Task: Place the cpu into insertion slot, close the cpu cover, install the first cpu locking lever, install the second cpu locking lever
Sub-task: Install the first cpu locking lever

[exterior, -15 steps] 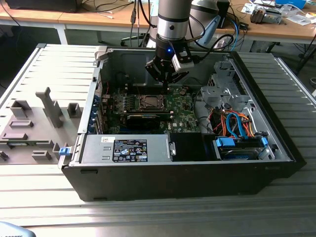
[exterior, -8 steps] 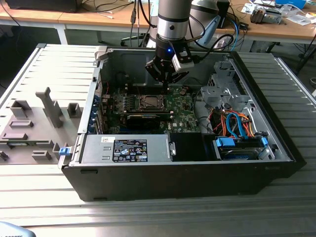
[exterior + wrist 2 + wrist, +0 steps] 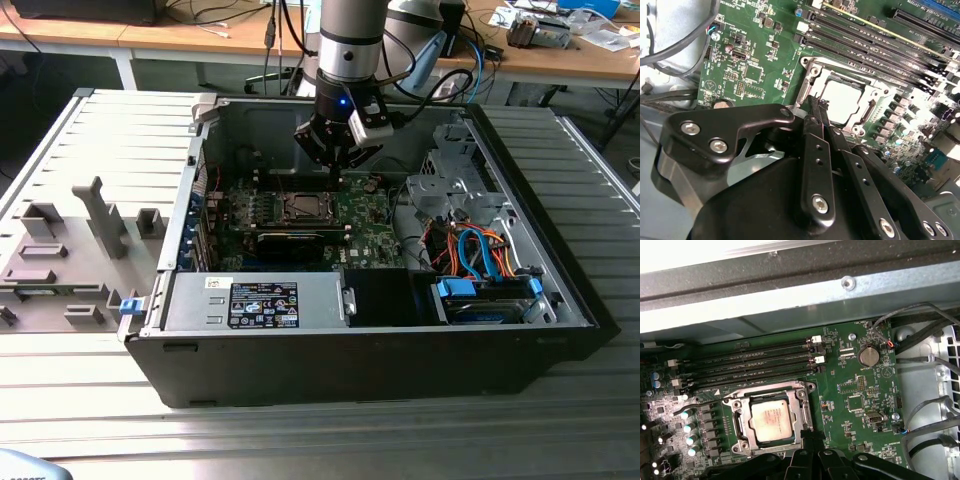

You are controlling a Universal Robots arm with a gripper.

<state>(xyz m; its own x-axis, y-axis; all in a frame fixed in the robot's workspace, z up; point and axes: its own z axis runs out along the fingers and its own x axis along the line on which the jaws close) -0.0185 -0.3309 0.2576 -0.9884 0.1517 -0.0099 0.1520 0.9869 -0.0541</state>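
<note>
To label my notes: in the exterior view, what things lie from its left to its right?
Grey plastic fixture → blue clip → cpu in the insertion slot, under the cpu cover → gripper → orange and blue cables.

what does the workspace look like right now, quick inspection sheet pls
surface: ribbed metal table with an open computer case on it.
job's things: cpu sits in the insertion slot; cpu cover lies down around it.
clutter: grey fixture blocks at the exterior view's left.
grippers: gripper shut, tips at the socket's edge, holding nothing visible.
cables: orange and blue cables in the case; black wires beside the motherboard.
surroundings: wooden desks behind.
</note>
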